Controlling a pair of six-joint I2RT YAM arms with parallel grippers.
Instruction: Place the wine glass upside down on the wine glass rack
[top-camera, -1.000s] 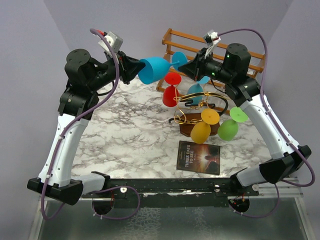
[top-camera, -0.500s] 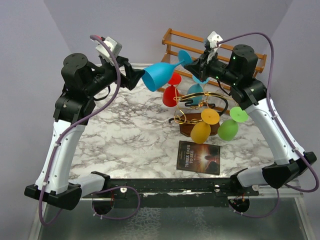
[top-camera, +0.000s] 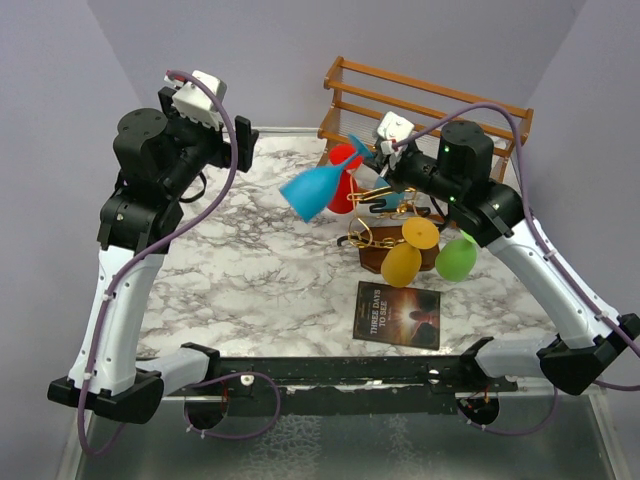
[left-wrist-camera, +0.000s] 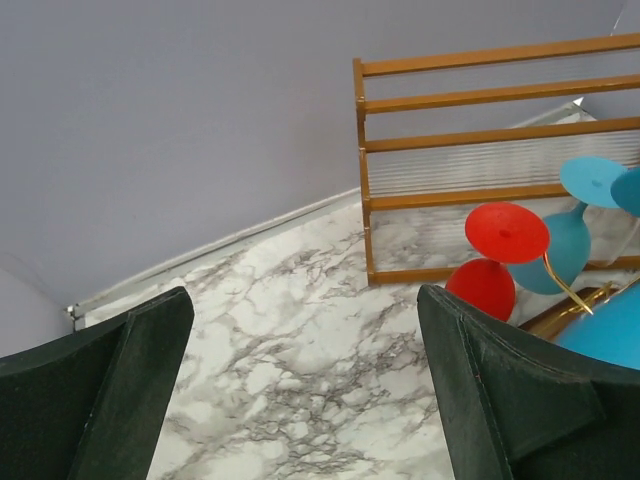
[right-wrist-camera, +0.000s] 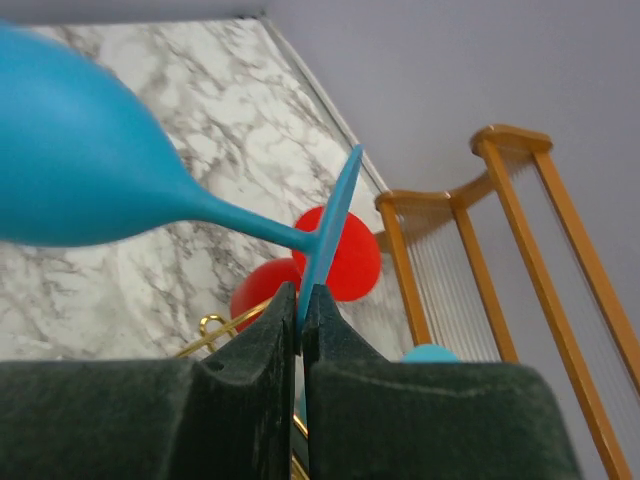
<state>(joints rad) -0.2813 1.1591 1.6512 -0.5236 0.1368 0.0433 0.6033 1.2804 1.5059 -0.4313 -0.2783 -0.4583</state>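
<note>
Fingers (right-wrist-camera: 250, 370) of the right claw (right-wrist-camera: 300, 297) are pressed together on the thin foot rim of the blue wine glass (top-camera: 308, 192). It is off the marble worktop (top-camera: 250, 260), tilted with its bowl low to the left, just left of the wine glass rack (top-camera: 365, 238). The left claw (left-wrist-camera: 305, 320) is spread wide and holds nothing, apart from the glass. The rack's gold loops carry a red glass (left-wrist-camera: 487, 288), a teal glass (left-wrist-camera: 562, 250), a yellow glass (top-camera: 402, 264) and a green glass (top-camera: 456, 259), each foot up.
</note>
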